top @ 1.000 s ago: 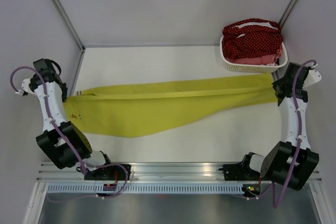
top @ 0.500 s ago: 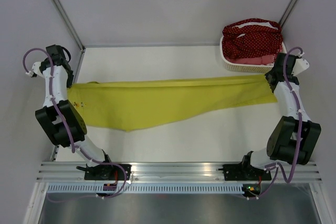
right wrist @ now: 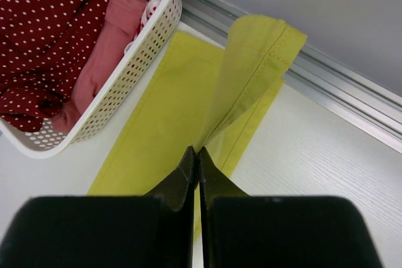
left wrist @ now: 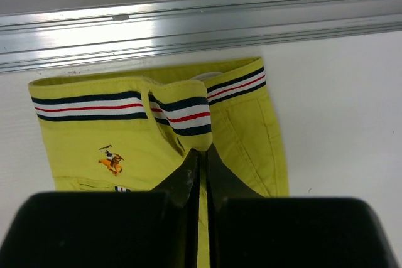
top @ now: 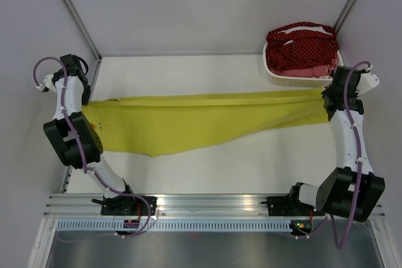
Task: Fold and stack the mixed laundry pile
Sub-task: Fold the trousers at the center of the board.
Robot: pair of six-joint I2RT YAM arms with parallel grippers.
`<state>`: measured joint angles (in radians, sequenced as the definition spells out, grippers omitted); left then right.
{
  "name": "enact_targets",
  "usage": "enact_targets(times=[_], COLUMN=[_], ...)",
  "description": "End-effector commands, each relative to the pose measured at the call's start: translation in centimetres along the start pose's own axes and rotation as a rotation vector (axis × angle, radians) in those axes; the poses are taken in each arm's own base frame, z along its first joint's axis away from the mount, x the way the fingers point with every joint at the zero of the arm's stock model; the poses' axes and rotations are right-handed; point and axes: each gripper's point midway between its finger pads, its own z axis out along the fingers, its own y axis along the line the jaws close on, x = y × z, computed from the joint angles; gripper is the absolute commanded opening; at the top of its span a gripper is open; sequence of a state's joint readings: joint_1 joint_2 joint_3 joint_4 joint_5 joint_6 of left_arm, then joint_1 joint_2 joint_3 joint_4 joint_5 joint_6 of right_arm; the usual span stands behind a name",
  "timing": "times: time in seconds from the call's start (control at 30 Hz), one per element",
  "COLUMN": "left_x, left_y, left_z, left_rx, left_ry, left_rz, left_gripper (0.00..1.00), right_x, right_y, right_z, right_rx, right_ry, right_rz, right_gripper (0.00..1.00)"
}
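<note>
yellow-green garment [top: 188,120] | stretched long, striped band [left wrist: 119,105] at one end | left hand [left wrist: 200,153] pinching band | right hand [right wrist: 196,151] pinching other end

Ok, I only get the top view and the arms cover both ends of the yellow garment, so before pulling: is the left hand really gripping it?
Observer: Yes, the left hand is shut on the yellow garment just below its striped band.
Operator: And the right hand?
Observer: Shut on a raised fold at the stitched hem.
Operator: Those specks near the left end?
Observer: A small embroidered horse-and-rider logo.
</note>
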<state>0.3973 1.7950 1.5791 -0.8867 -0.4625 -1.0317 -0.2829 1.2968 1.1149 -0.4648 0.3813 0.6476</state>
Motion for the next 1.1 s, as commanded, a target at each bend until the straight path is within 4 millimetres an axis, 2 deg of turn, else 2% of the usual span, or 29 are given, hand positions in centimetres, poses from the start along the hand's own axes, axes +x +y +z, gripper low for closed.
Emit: enact_targets(times=[0.0,0.1,0.27,0.4,0.43,0.5,0.57,0.6,0.67,0.7,0.77,0.87,1.07], left_x=[-5.6,-5.6,-5.8,-5.8,-5.5,-5.5,-5.3,-5.2,-4.6,-4.5,-4.0,-3.1,-3.0], left_y=[-0.8,-0.7,-0.9,-1.3,-1.5,-1.9,-2.3,-2.6,-3.1,-3.2,-3.8,-4.6,-5.2], left_z=[-0.6,-0.8,-0.7,-0.2,0.3,0.7,1.6,1.8,2.6,3.0,3.7,4.4,5.2], left_rx=[0.016,0.021,0.022,0.024,0.020,0.022,0.017,0.018,0.011,0.008,0.003,0.004,-0.003], left_ry=[-0.200,-0.196,-0.210,-0.208,-0.199,-0.199,-0.197,-0.194,-0.187,-0.185,-0.180,-0.176,-0.186], left_rz=[-0.112,-0.119,-0.127,-0.135,-0.130,-0.132,-0.131,-0.130,-0.120,-0.119,-0.110,-0.112,-0.117], left_gripper=[0.02,0.02,0.02,0.02,0.02,0.02,0.02,0.02,0.02,0.02,0.02,0.02,0.02], right_x=[-3.7,-2.7,-2.7,-2.3,-2.9,-2.3,-2.8,-2.2,-2.7,-2.1,-2.5,-1.9,-1.4], right_y=[-3.4,-3.8,-3.5,-2.7,-2.2,-2.0,-0.8,-0.5,0.7,1.1,2.0,2.6,3.9], right_z=[-1.7,-1.4,-0.2,2.5,2.9,4.7,5.7,6.7,7.7,8.5,9.3,11.0,13.4], right_rx=[0.122,0.139,0.160,0.182,0.183,0.207,0.184,0.183,0.145,0.135,0.116,0.117,0.088], right_ry=[-0.159,-0.128,-0.122,-0.103,-0.112,-0.092,-0.098,-0.079,-0.095,-0.080,-0.085,-0.075,-0.066], right_rz=[-0.004,-0.016,-0.024,-0.047,-0.042,-0.061,-0.050,-0.057,-0.041,-0.044,-0.037,-0.045,-0.074], right_gripper=[0.00,0.00,0.01,0.01,0.01,0.00,0.00,0.00,0.01,0.00,0.00,0.01,0.00])
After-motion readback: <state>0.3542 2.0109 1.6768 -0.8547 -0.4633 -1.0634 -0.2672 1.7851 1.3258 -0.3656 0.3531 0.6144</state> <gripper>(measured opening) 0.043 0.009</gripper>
